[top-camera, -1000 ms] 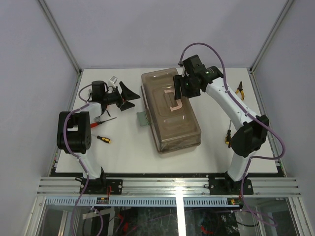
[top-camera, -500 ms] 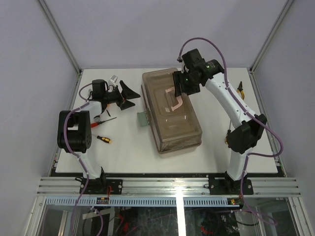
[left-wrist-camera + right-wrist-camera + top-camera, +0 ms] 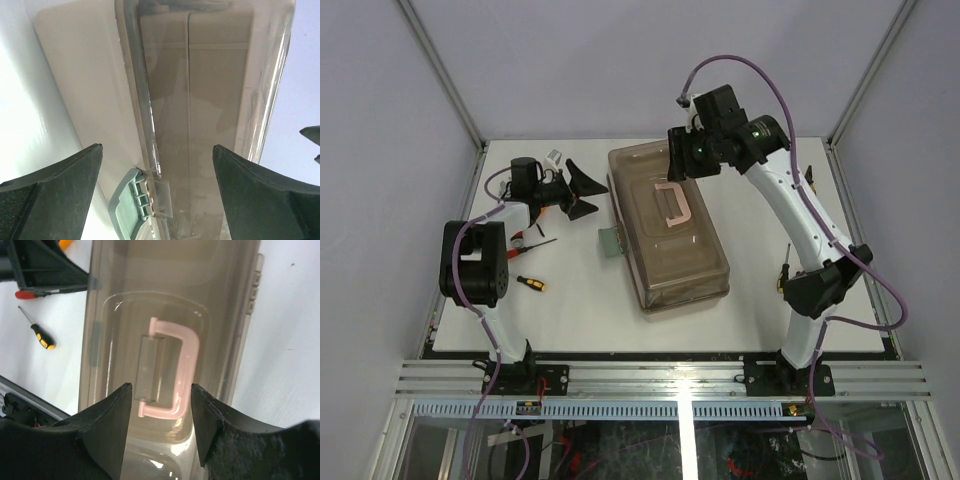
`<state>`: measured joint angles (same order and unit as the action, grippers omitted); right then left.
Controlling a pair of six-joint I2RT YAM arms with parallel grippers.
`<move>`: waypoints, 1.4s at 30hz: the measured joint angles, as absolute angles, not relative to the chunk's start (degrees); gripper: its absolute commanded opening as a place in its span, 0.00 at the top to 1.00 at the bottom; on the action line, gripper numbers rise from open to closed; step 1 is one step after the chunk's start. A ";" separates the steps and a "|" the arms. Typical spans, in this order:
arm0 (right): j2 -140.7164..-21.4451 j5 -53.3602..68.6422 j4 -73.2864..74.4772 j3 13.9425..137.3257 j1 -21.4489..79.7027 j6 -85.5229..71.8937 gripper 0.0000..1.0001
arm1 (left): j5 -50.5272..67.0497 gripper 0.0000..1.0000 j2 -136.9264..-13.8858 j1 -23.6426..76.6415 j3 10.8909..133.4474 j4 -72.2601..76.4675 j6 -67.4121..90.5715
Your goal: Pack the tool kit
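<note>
The tool kit box (image 3: 665, 235) is translucent brown, lid shut, with a pink handle (image 3: 672, 203) lying flat on the lid. My right gripper (image 3: 680, 155) is open and empty, raised above the box's far end. In the right wrist view the gripper (image 3: 161, 390) hangs over the handle (image 3: 175, 367), clear of it. My left gripper (image 3: 582, 190) is open and empty, just left of the box and pointing at its side. In the left wrist view the gripper (image 3: 157, 150) frames the box wall (image 3: 210, 100) and a green latch (image 3: 132, 202).
A yellow-and-black screwdriver (image 3: 530, 284) and a red-handled one (image 3: 527, 242) lie on the table left of the box. Pliers with yellow handles (image 3: 807, 180) and another screwdriver (image 3: 784, 268) lie to the right. A green latch (image 3: 610, 242) sticks out of the box's left side.
My right gripper has come off the pink handle and risen toward the box's far end. The handle now lies flat on the lid. The left arm has barely moved.
</note>
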<state>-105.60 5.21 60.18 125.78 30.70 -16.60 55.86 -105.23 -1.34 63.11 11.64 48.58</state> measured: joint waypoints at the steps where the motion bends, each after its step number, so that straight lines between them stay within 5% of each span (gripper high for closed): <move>1: -105.69 5.21 60.36 125.78 31.33 -16.60 0.43 | 55.83 0.11 -105.27 -1.21 63.11 11.66 48.75; 22: -117.64 -7.20 70.08 130.28 40.95 -18.02 0.46 | 55.48 0.11 -105.27 -0.69 63.09 12.45 49.67; 23: -117.64 -7.57 70.50 130.37 40.95 -18.04 0.49 | 55.48 0.11 -105.27 -0.69 63.09 12.45 49.67; 28: -118.17 -7.07 70.94 130.91 41.10 -18.79 0.97 | 55.44 0.11 -105.27 -0.69 63.09 12.40 49.65; 42: -118.54 -5.48 72.18 132.49 39.97 -19.97 1.00 | 55.27 0.11 -105.27 -0.69 63.09 12.40 49.65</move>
<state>-118.54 -5.48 72.18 132.49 39.97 -19.97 55.27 -105.27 -0.69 63.09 12.40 49.65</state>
